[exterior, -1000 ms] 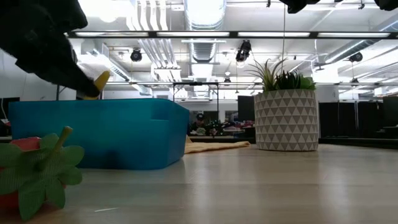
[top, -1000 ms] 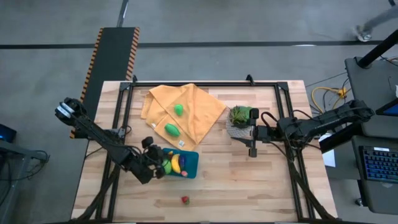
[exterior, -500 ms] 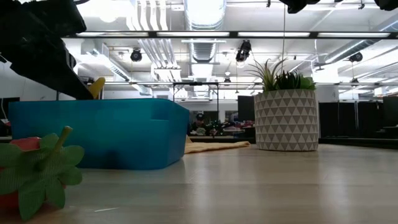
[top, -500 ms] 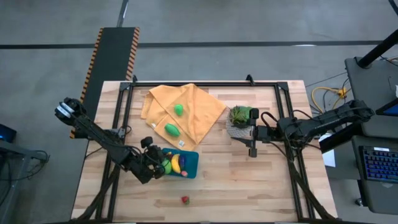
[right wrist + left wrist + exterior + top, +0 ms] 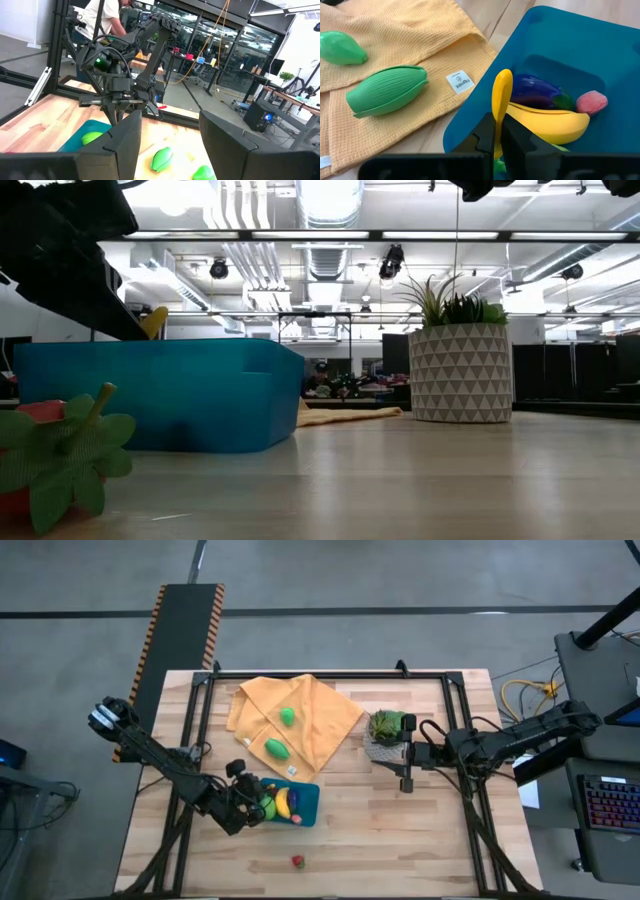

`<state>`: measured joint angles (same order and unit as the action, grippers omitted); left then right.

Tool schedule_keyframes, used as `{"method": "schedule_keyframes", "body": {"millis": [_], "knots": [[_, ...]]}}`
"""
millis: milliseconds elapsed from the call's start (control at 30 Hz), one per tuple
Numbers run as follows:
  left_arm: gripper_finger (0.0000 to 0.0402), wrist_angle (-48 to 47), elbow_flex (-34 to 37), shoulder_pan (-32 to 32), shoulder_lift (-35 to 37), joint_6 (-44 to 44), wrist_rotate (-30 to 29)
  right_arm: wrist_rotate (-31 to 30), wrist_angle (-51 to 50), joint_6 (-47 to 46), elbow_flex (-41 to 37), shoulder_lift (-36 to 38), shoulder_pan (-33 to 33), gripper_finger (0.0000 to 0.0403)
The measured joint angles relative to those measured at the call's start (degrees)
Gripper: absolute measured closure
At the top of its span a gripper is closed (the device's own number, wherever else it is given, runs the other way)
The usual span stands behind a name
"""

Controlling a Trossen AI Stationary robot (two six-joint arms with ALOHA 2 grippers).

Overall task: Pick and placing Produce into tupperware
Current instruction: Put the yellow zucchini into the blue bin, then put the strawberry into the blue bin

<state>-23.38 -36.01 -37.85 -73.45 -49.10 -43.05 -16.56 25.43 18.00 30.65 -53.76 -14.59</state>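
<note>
Yellow pepper (image 5: 501,100) stands upright, long axis vertical, clenched between our left gripper (image 5: 498,137) fingers over the tupperware (image 5: 580,60); right gripper (image 5: 170,131) half open, waiting beside the plant pot (image 5: 386,730).

Left gripper (image 5: 497,131) tilted downward, jaws pinched; right gripper (image 5: 167,145) level, jaws half open

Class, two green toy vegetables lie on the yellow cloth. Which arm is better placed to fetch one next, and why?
Probably the left. Its gripper is at the tupperware, beside the cloth holding both green pieces. The right gripper waits beyond the potted plant.
</note>
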Motion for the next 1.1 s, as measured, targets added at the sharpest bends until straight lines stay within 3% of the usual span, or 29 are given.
{"method": "schedule_keyframes", "body": {"millis": [400,833,1100], "knots": [[0.0401,0.0,0.0,0.0,0.0,0.0,0.0,0.0,0.0,0.0,0.0,0.0,0.0,0.0211],[0.0333,0.0,0.0,0.0,0.0,0.0,-0.5,0.0,0.0,0.0,0.0,0.0,0.0,0.0211],[0.0327,3.3,0.0,0.0,0.4,1.8,-0.5,0.0,0.0,0.0,0.0,0.0,0.0,0.0211]]}}
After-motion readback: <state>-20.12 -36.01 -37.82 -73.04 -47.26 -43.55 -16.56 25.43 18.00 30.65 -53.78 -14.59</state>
